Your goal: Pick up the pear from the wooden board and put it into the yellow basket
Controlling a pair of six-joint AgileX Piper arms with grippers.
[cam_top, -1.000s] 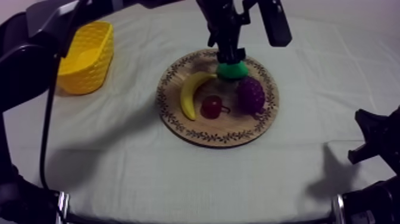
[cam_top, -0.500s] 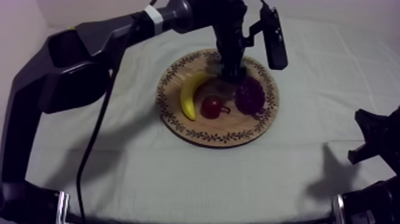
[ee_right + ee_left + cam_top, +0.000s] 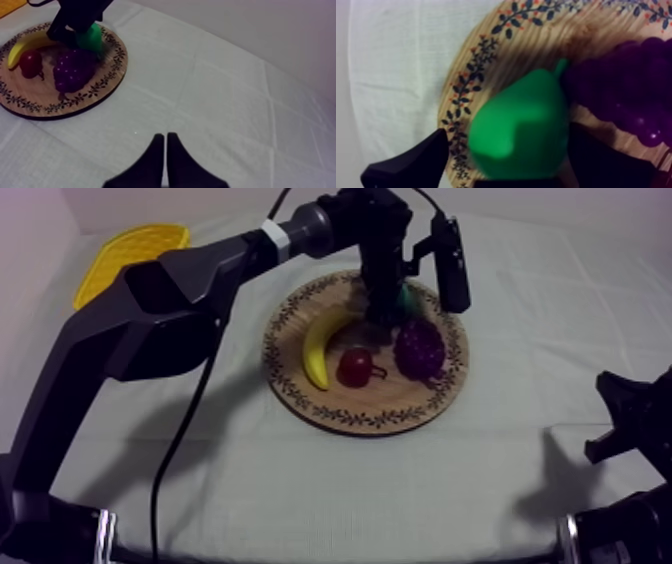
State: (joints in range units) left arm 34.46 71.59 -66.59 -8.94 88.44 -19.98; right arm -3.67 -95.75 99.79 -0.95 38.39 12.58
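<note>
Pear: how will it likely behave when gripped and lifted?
The pear looks smooth and rounded, so it may slip if squeezed off-centre. Being a toy, it is probably light and stiff. Nudged, it could roll into the grapes close beside it.

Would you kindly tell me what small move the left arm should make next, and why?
Probably close the left pincer on the pear. Its fingers stand apart on either side of the pear, which lies on the wooden board beside the grapes, so a grip seems needed before any lift toward the yellow basket.
</note>
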